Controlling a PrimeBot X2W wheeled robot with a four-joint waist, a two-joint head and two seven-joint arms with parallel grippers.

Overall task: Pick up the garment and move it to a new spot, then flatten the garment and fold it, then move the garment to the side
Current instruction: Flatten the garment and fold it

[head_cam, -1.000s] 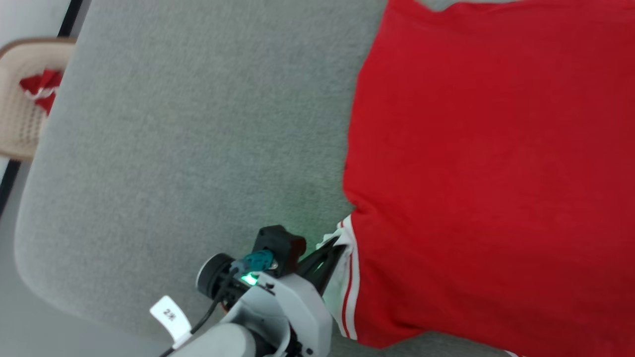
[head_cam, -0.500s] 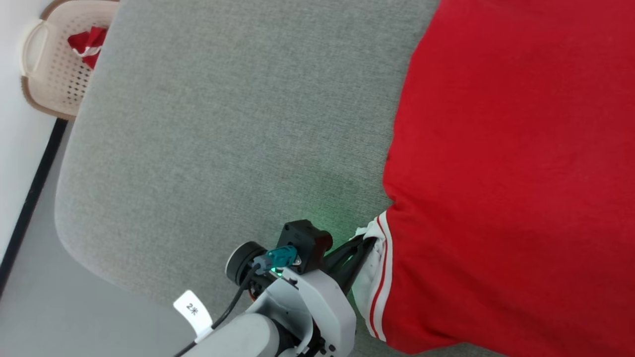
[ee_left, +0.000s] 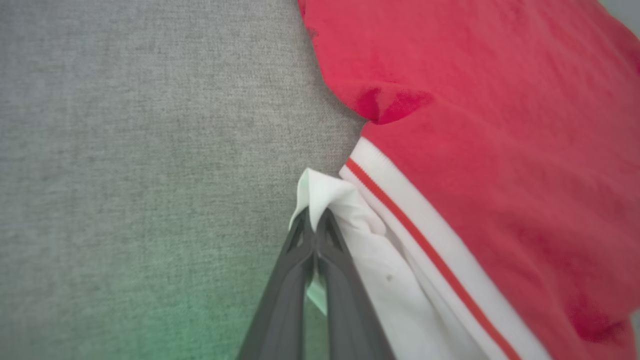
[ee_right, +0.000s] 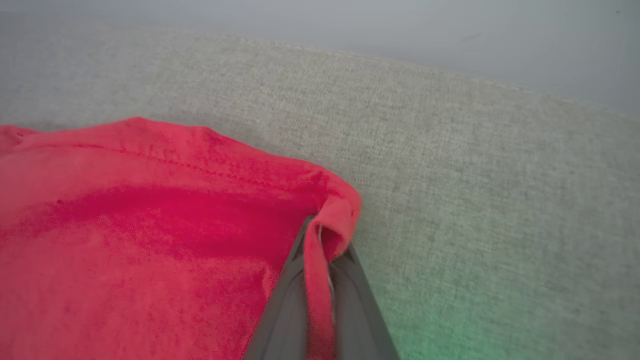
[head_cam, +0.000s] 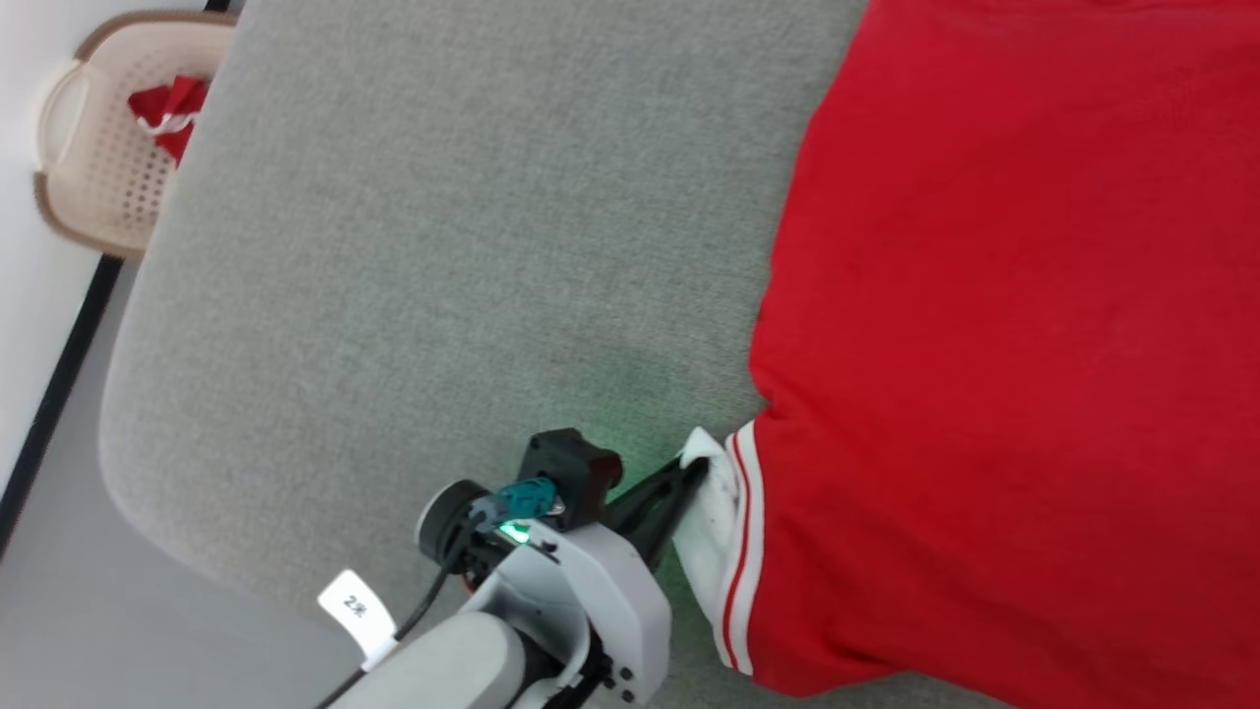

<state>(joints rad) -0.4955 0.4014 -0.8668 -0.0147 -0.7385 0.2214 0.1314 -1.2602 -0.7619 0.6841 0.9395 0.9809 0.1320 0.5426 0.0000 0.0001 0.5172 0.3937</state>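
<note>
1. Left end effector is seen at the lower middle of the head view, its two dark fingers pressed together on a white corner of the garment; in the left wrist view the pinch is shown holding a small peak of white cloth beside the red stripe trim.
2. In the right wrist view, the right end effector is closed on a rolled red hem of the garment, with the hem lying between and over the fingertips.
3. The garment is spread across the right half of the head view on the grey fabric-covered desk, mostly flat, with a shallow crease near the white panel.
4. A beige basket holding a small red cloth is seen at the upper left of the head view, off the edge of the desk and well apart from the garment.
5. The step in hand is judged to be flattening: two edges are gripped, and no fold has been laid.
6. The next move is judged to call for both grips to be drawn apart evenly, so that the cloth is tightened without being bunched. Both pinches are thin, so a hard or uneven pull could let one of them slip off.
</note>
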